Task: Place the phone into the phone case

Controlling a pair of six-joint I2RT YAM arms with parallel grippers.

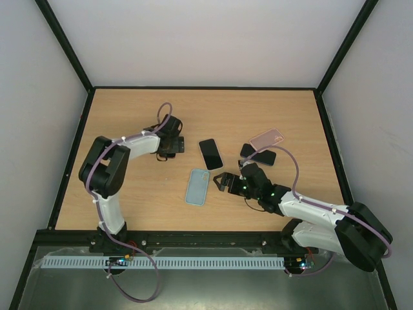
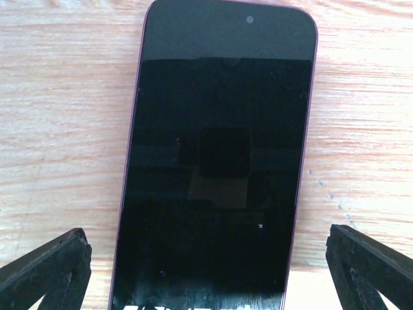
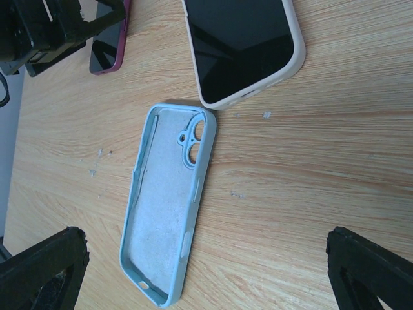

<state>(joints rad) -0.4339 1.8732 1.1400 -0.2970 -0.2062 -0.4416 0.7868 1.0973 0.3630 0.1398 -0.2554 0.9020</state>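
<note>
Left wrist view: my left tool (image 2: 206, 274) is spread fully wide with nothing in it, one finger on each side of the near end of the purple-edged phone (image 2: 216, 161). The phone lies flat, screen up, on the counter (image 2: 58, 129), left of centre. I judge the straddle is there so I can pinch its long edges.

Right wrist view: my right tool (image 3: 206, 271) is also wide open and empty, hovering by the near end of the light blue phone case (image 3: 169, 206). The case lies open side up near the counter's middle, camera cutout toward the far edge. That pose is probably meant to steady the case.

Phone and case are apart, so insertion is not yet done. A phone in a white case (image 3: 242, 45) lies just beside the blue case's far end. A pink case (image 1: 266, 137) and a dark phone (image 1: 258, 154) sit toward the right edge, likely distractors.
</note>
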